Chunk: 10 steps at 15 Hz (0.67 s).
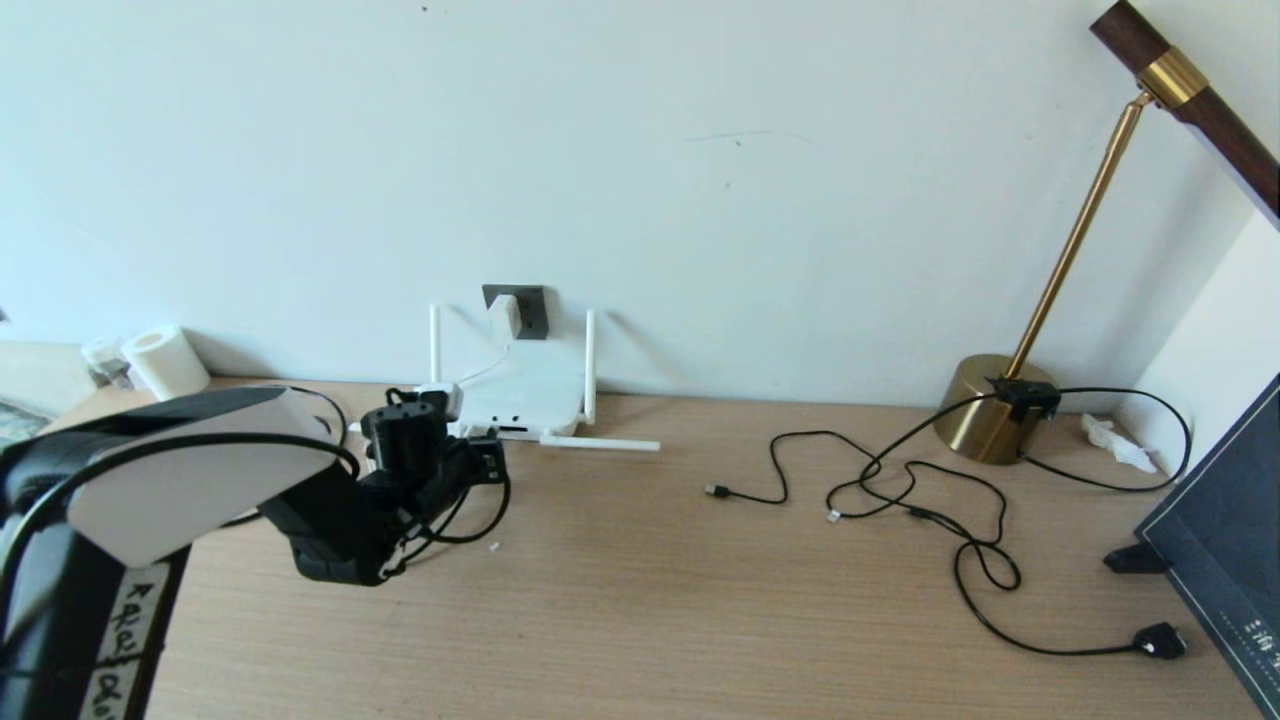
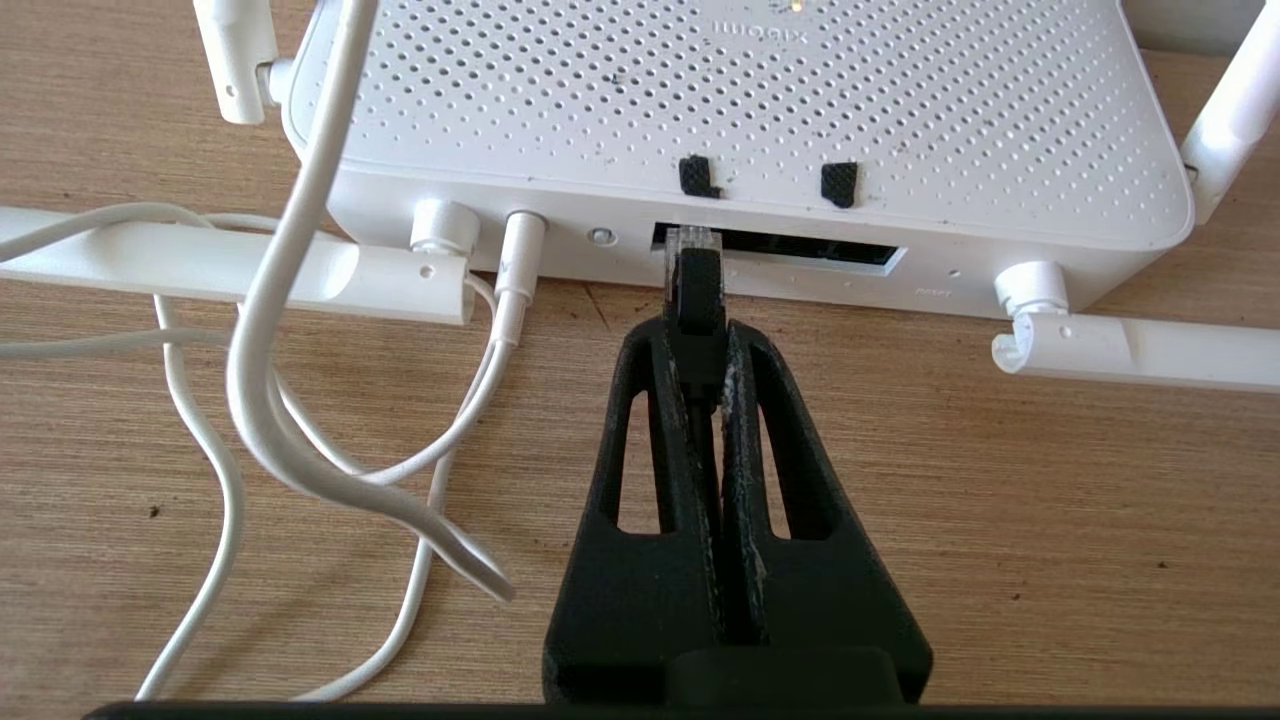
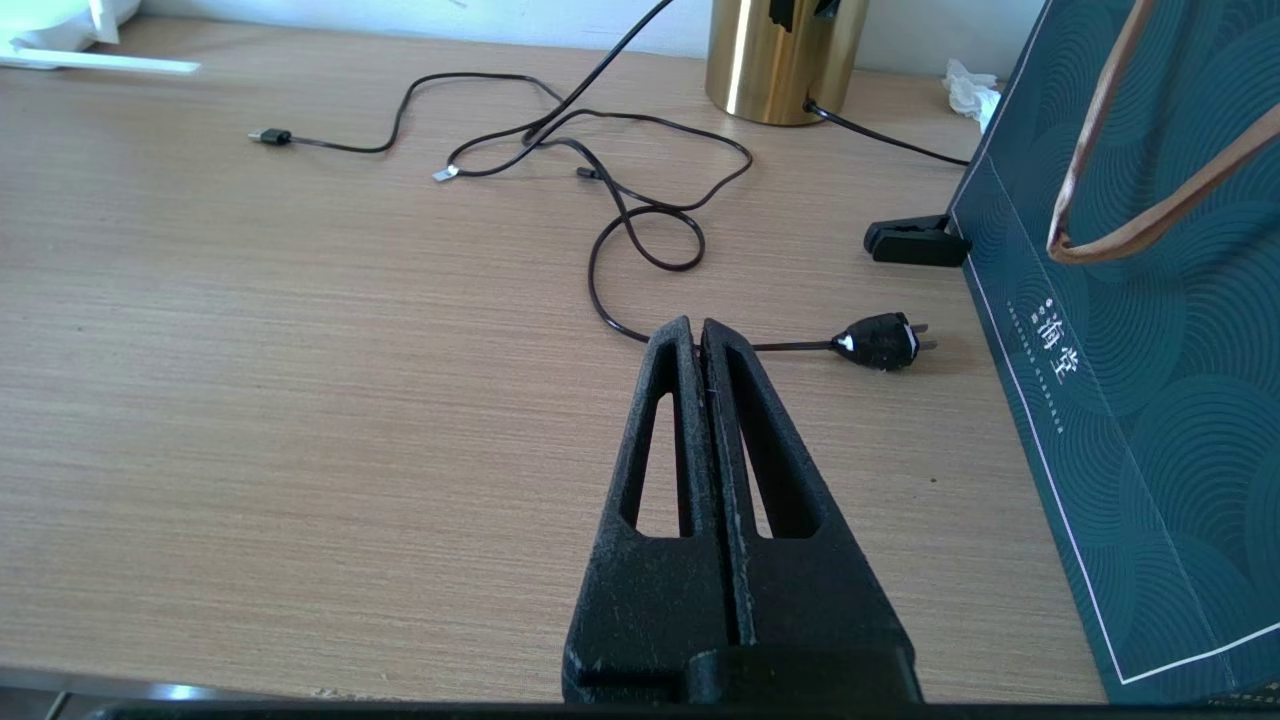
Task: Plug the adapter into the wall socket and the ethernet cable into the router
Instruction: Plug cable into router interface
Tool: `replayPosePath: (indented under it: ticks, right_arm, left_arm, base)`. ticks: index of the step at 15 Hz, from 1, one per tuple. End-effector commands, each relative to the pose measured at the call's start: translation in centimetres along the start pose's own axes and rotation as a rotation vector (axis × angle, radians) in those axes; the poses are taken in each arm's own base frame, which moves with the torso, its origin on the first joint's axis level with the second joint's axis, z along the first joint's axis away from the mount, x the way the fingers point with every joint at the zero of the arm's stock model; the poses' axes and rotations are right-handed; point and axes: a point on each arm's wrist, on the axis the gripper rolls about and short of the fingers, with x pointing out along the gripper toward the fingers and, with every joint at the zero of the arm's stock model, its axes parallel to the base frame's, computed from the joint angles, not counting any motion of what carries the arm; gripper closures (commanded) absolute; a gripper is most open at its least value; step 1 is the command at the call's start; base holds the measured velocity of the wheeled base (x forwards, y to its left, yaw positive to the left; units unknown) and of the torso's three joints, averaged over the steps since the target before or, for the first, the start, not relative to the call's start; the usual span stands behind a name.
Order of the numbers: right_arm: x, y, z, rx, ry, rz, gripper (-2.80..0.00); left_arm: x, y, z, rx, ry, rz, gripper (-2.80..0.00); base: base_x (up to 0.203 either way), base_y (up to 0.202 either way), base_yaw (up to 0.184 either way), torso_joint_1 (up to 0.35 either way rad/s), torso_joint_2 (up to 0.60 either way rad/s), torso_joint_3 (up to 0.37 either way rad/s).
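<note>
The left pincer (image 2: 697, 335) is clamped on the ethernet cable (image 2: 693, 290) right behind its plug, w/ the clear tip touching the dark port slot on the near edge of the router (image 2: 760, 110), which sits on the bench (image 1: 640, 600) by the wall. The adapter (image 1: 504, 316) is already in the wall socket (image 1: 530, 310) just above the router, & its thin white cord (image 2: 260, 330) goes down to the router's edge. The right pincer (image 3: 698, 340) is squeezed together w/ nothing in it, over the bench near a black power plug (image 3: 882, 341) & a dark green bag (image 3: 1150, 350)
</note>
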Motion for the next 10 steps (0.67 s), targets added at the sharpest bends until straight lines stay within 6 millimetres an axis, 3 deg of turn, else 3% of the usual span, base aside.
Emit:
replayPosePath:
  ticks: [1,10]
  right_arm:
    - [0.0,0.0,0.0,-0.001,0.0,0.001,0.0]
    - [0.0,0.0,0.0,-0.001,0.0,0.001,0.0]
  left_arm:
    - [0.18,-0.09,-0.06,-0.001,-0.005,-0.001,0.0]
    - [0.21,-0.16,0.02,-0.001,-0.008,-0.003,0.0]
  base:
    - [0.0,0.0,0.0,0.0,0.0,0.0]
    - [0.0,0.0,0.0,0.0,0.0,0.0]
